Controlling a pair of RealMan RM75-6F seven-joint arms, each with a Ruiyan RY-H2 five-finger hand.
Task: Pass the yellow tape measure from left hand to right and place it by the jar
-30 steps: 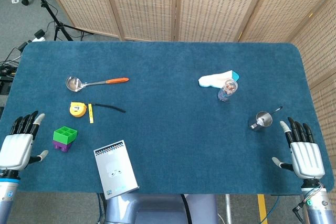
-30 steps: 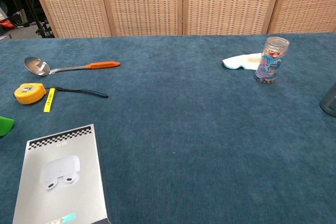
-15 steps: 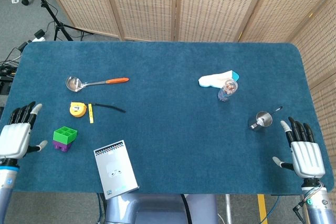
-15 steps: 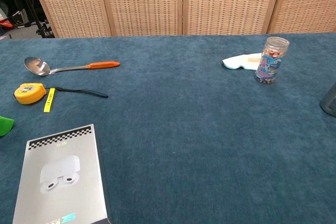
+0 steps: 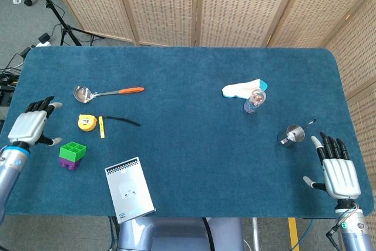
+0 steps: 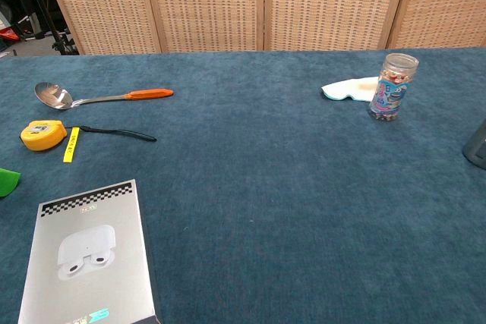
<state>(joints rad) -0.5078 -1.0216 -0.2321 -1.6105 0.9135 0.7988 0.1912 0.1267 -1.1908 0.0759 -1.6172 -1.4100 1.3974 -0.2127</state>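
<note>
At lower right of the head view, the right hand (image 5: 340, 171) hovers with fingers spread, holding nothing; at mid left the left hand (image 5: 30, 126) hovers empty, fingers apart, near the yellow tape measure (image 5: 86, 122) lying on the table (image 5: 188, 145); farther up right stands the jar (image 5: 254, 100).

Ladle (image 5: 106, 92), green block (image 5: 72, 154), box (image 5: 130, 187), cup (image 5: 292, 134)

Tape measure (image 5: 86, 122) left, before ladle (image 5: 106, 92); jar (image 5: 254, 100) right.
</note>
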